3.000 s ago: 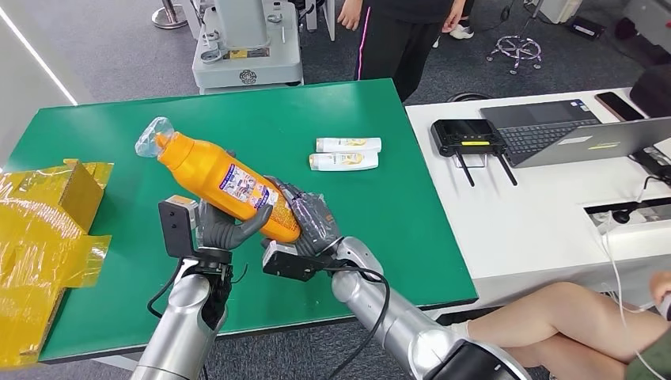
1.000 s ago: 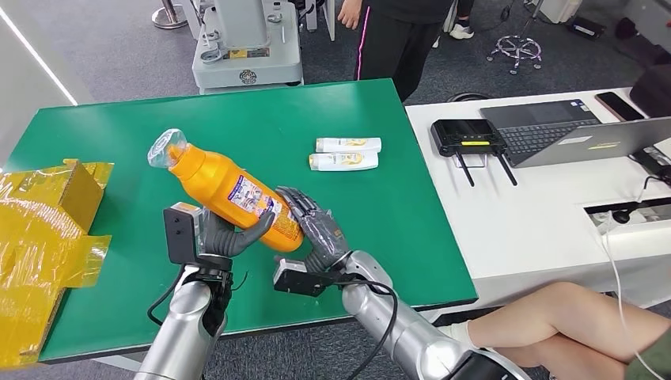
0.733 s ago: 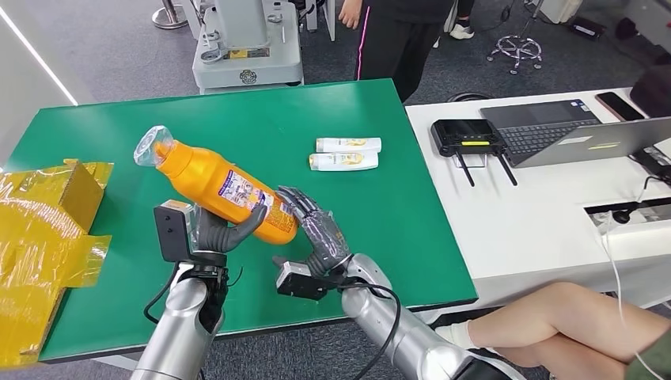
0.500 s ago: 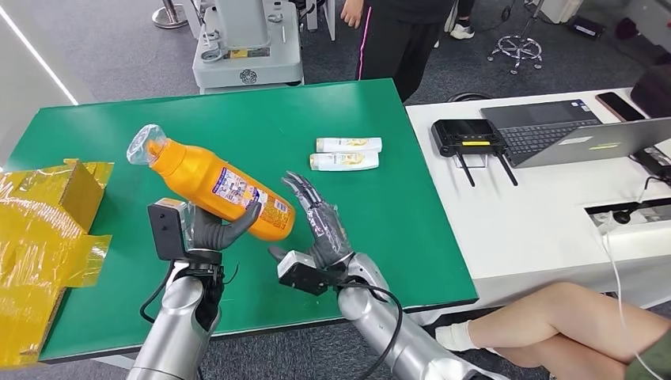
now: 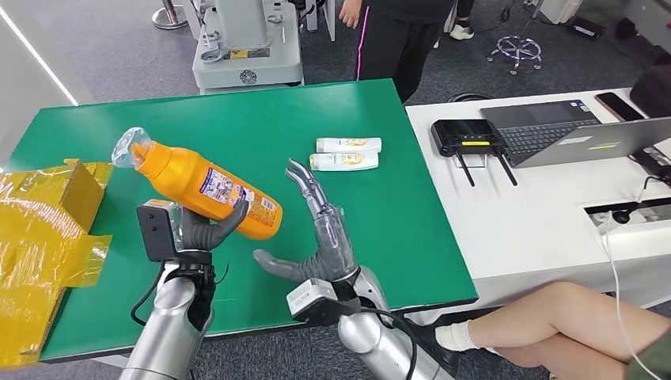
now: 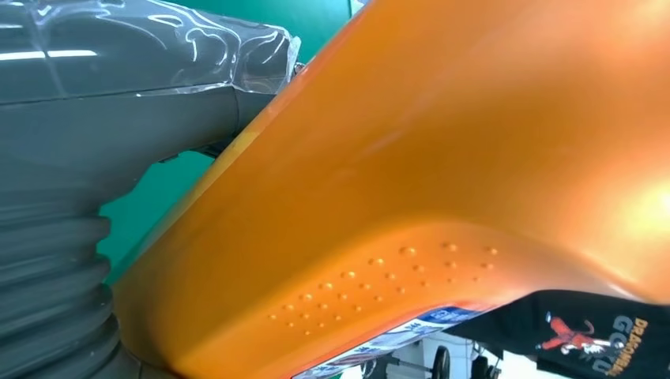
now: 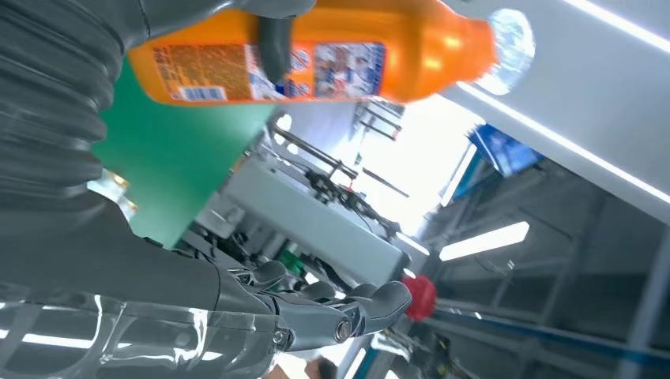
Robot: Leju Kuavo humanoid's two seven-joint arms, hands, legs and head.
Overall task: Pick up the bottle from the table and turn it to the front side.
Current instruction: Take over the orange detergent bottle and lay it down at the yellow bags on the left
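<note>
Head view shows the left hand (image 5: 202, 229) grasping the orange bottle (image 5: 202, 188) at its lower part, above the green table (image 5: 261, 127). The bottle is tilted, its plastic-wrapped cap (image 5: 129, 146) pointing up and toward the table's far left side, and its printed label faces upward. The right hand (image 5: 316, 237) is beside the bottle's base, not touching it, with fingers spread and holding nothing. Two small white tubes (image 5: 346, 153) lie on the table, further away behind the right hand.
</note>
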